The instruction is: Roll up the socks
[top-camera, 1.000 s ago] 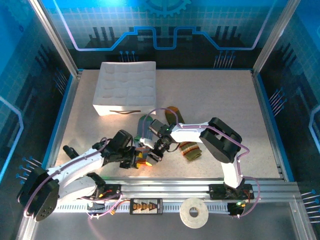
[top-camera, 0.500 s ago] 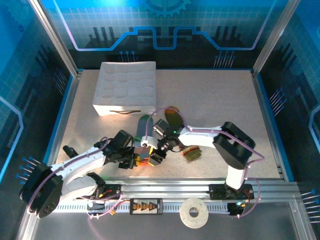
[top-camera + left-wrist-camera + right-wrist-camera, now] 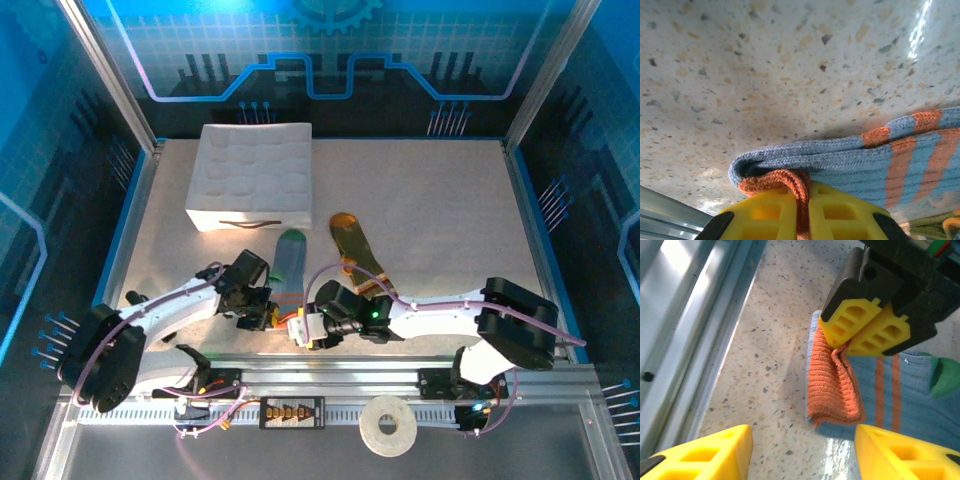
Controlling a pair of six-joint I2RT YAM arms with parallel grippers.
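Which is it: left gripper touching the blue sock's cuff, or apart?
Touching. Right wrist view: left gripper shut, yellow fingers pinching the sock's orange cuff.

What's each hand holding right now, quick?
Left hand: closed, pinching the orange cuff of the blue sock.
Right hand: open, holding nothing.

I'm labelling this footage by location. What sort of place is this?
Probably a lab robot cell: speckled table fenced by metal rails and blue panels, two arms bolted at its edge.
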